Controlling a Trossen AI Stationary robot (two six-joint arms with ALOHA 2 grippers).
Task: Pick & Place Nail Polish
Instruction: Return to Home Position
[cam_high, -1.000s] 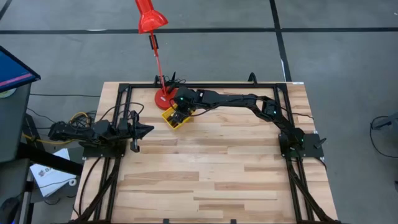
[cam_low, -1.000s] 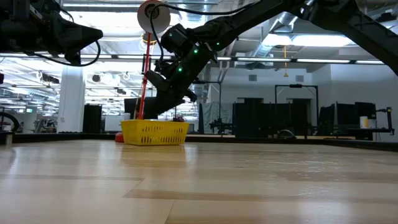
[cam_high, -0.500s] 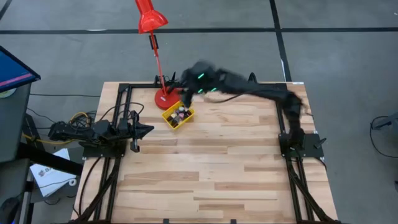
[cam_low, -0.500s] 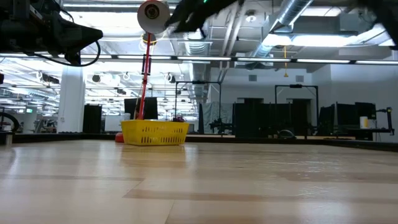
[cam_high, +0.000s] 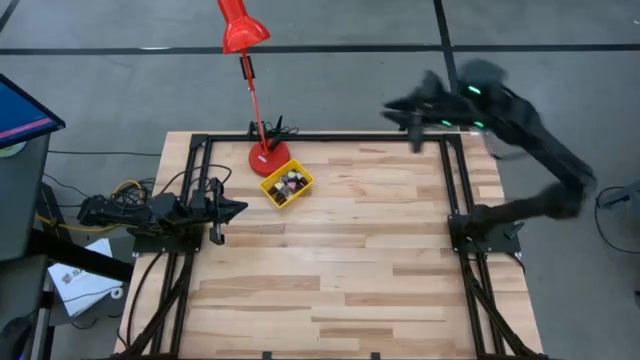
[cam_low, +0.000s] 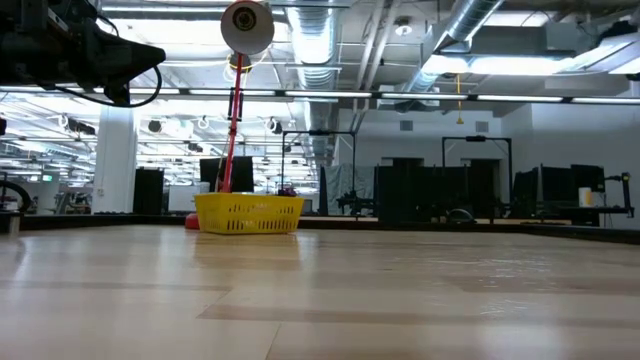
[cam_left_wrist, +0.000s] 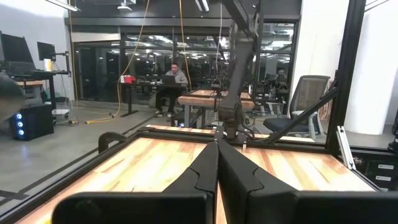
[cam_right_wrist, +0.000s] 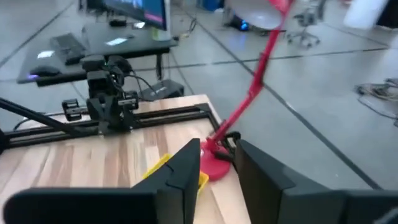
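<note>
The yellow tray (cam_high: 286, 186) stands at the table's far middle-left, next to a red lamp's base. Several small nail polish bottles (cam_high: 289, 183) lie inside it. My right gripper (cam_high: 400, 108) is raised high over the table's far edge, right of the tray. In the right wrist view it (cam_right_wrist: 217, 163) is open, nothing sits between its fingers, and a corner of the tray (cam_right_wrist: 160, 167) shows below. My left gripper (cam_high: 236, 208) rests shut at the table's left edge; in its own wrist view (cam_left_wrist: 217, 149) the fingers touch each other.
A red desk lamp stands with its base (cam_high: 268, 158) just behind the tray, and its head (cam_high: 240, 30) reaches beyond the far edge. A black frame (cam_high: 330, 138) runs along the table's far and side edges. Bare wood (cam_high: 340, 260) lies toward the near edge.
My right gripper has left the yellow tray, risen high and swung fast toward the table's far right corner. The tray and its bottles have stayed in place.
</note>
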